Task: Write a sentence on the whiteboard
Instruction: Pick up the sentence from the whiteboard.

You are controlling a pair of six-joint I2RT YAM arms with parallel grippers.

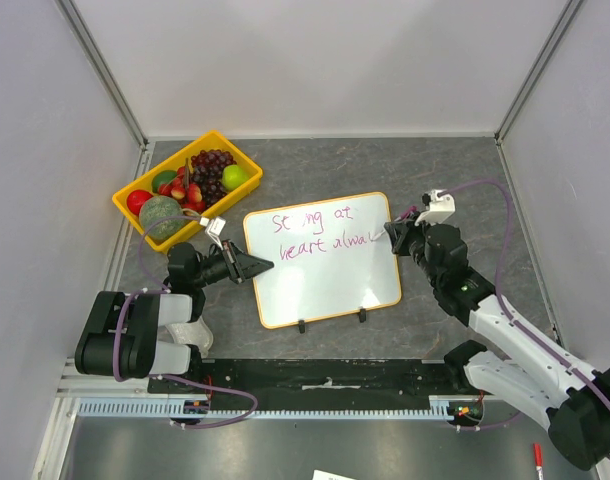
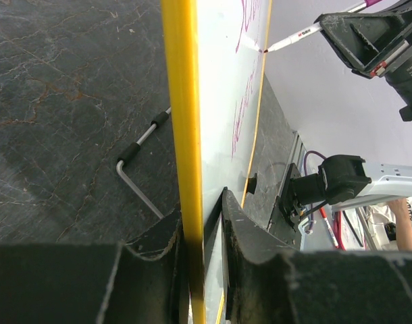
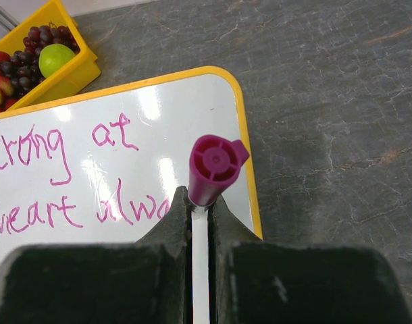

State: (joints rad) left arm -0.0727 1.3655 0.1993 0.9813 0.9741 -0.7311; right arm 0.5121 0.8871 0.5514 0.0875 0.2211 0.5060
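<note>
My left claw (image 1: pixel 255 267) pinches the left frame edge of the whiteboard (image 1: pixel 330 285), which stands propped on the surface (image 1: pixel 455 180). My right claw (image 1: pixel 393 233) grips the magenta marker (image 3: pixel 213 169) at "alwa" of the sentence (image 1: pixel 315 232) — I'd use light pressure and small strokes, since little room is left.

One whiteboard (image 1: pixel 325 285), centre frame; two lines of sentence (image 1: pixel 320 232); two clip feet (image 1: pixel 302 326) along lower edge. One marker (image 3: pixel 213 169). One yellow tray (image 1: pixel 227 138), upper left: one green apple (image 1: pixel 235 177), one grape bunch (image 1: pixel 213 163). Two grippers: left gripper (image 1: pixel 263 266), right gripper (image 1: pixel 391 233).
</note>
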